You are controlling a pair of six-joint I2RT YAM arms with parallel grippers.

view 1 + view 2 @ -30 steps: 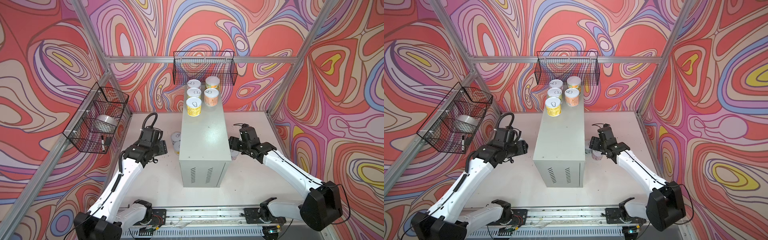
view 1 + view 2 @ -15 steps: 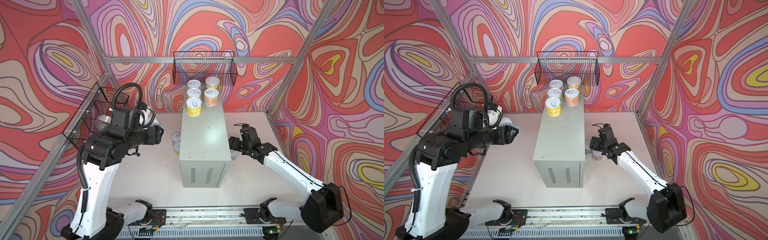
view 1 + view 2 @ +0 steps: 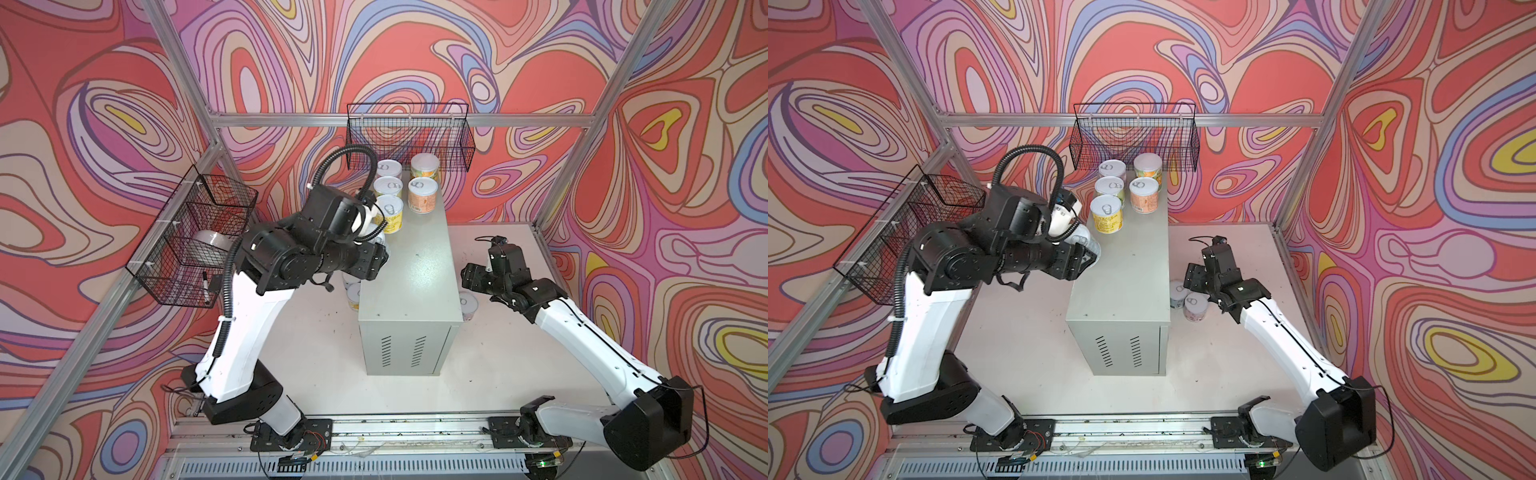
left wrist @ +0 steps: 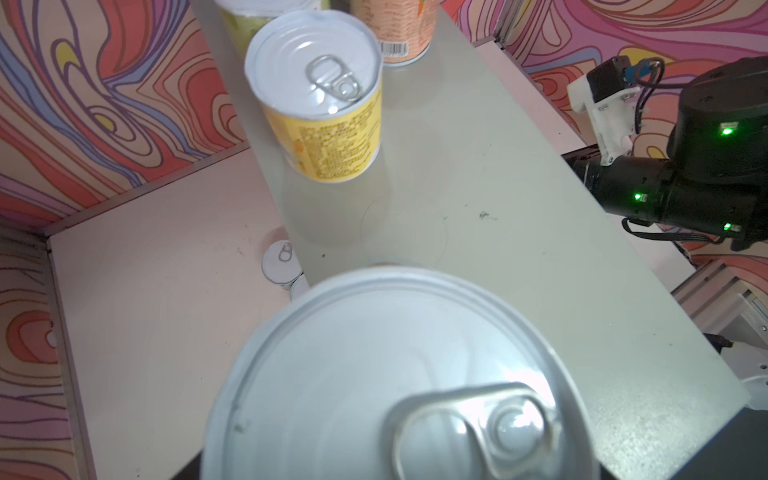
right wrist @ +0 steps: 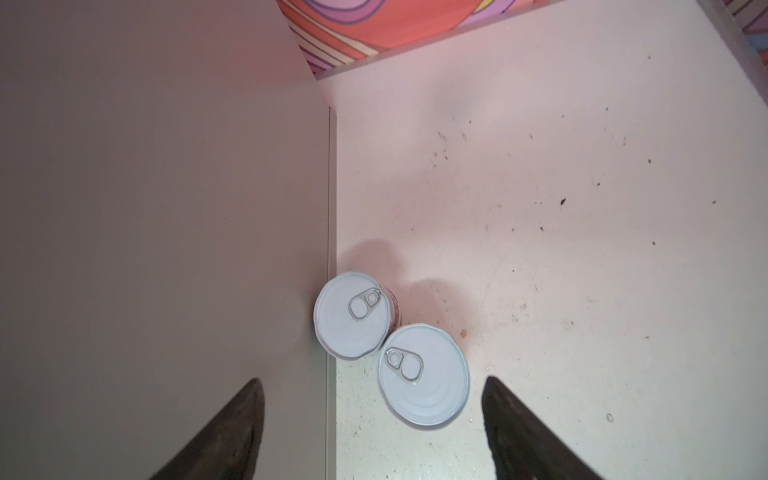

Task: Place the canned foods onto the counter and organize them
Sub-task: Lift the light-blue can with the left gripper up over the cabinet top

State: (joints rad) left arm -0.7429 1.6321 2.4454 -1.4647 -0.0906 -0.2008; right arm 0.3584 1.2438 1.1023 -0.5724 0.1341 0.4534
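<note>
Swirl-patterned walls enclose a white table (image 3: 316, 353), and the grey counter (image 3: 415, 266) stands at its middle. At the counter's left edge the left gripper (image 3: 1086, 254) is clamped around an upright can (image 4: 395, 374), lid up. The can is held over the rim of the counter's top, just short of the yellow can (image 3: 392, 214), the nearest of five cans (image 3: 1144, 195) grouped at the counter's far end. Bare top lies past the held can toward the counter's right side, so setting it down probably needs a short carry inward and a straight lowering. Against the counter's right side two more cans (image 5: 352, 315) stand on the table. The right gripper (image 5: 372, 401) hangs above them with its fingers spread wide. The outer can (image 5: 424, 376) lines up with the gap, so this arm is nearer to it.
</note>
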